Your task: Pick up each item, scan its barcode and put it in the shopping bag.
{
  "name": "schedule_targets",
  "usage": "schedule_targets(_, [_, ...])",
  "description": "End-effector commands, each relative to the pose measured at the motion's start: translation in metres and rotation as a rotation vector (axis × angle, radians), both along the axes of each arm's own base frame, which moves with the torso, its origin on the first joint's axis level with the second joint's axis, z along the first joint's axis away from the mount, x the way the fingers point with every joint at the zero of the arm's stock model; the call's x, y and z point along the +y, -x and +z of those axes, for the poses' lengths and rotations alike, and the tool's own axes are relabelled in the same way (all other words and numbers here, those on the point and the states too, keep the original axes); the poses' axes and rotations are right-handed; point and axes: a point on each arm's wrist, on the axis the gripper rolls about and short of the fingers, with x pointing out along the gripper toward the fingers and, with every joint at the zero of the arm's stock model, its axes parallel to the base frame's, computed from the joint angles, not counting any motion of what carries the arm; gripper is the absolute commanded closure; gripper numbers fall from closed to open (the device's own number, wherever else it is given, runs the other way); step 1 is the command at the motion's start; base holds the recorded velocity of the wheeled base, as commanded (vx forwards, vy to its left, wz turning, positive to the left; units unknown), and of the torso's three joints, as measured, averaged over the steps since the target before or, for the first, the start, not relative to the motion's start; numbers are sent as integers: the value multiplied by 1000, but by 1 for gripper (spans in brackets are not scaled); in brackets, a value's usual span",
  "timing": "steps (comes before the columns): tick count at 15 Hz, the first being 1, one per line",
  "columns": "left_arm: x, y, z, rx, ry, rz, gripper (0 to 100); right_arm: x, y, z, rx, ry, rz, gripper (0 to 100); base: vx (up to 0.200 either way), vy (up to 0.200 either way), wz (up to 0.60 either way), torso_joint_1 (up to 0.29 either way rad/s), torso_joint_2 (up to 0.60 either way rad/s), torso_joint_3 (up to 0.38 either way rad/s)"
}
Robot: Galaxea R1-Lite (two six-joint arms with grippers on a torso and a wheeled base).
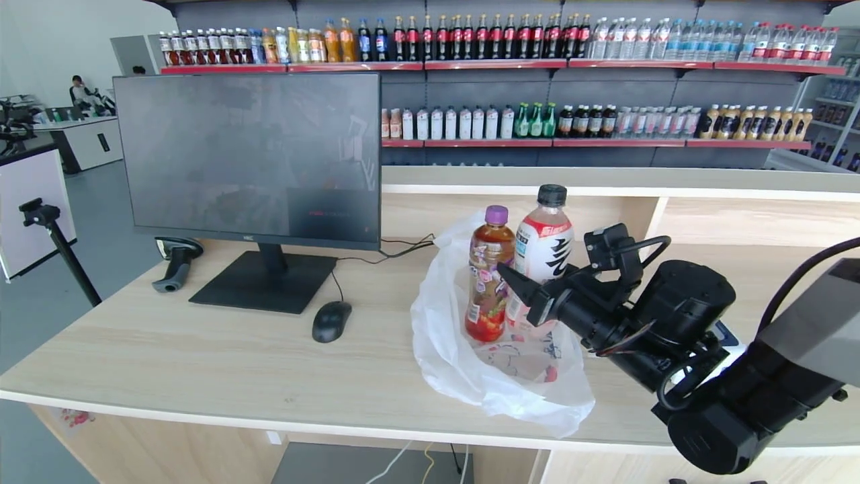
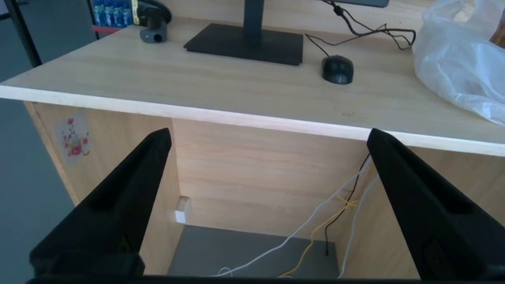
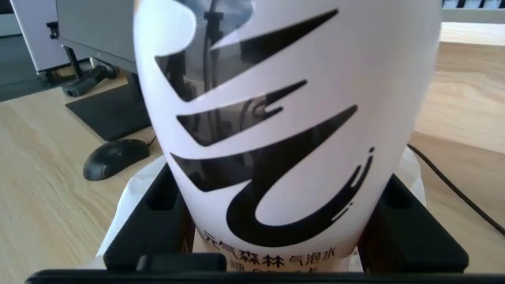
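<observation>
A white bottle (image 1: 547,235) with black strokes and a black cap is being lowered into the open white plastic shopping bag (image 1: 457,356) on the wooden counter (image 1: 201,363). My right gripper (image 1: 531,296) is shut on its lower body; in the right wrist view the white bottle (image 3: 276,118) sits between the fingers (image 3: 150,225) of that gripper (image 3: 284,229). A reddish tea bottle (image 1: 489,269) with a purple cap stands in the bag beside it. My left gripper (image 2: 268,181) hangs open in front of the counter, below its front edge. A handheld barcode scanner (image 1: 173,262) sits at the counter's far left.
A dark monitor (image 1: 248,154) on a flat stand occupies the left of the counter, with a black mouse (image 1: 331,320) and cable in front. The mouse (image 2: 338,70), scanner (image 2: 154,20) and bag (image 2: 465,55) also appear from the front. Shelves of drinks stand behind.
</observation>
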Motion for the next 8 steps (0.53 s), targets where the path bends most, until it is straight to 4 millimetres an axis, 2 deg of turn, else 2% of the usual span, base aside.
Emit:
schedule_targets(1, [0,0,0,0,0,0,0,1,-2,-9,24,10,-1,100,0,0,0,0,0,0])
schedule_targets(8, [0,0,0,0,0,0,0,-4,-8,-26,72,34,-23,100,0,0,0,0,0,0])
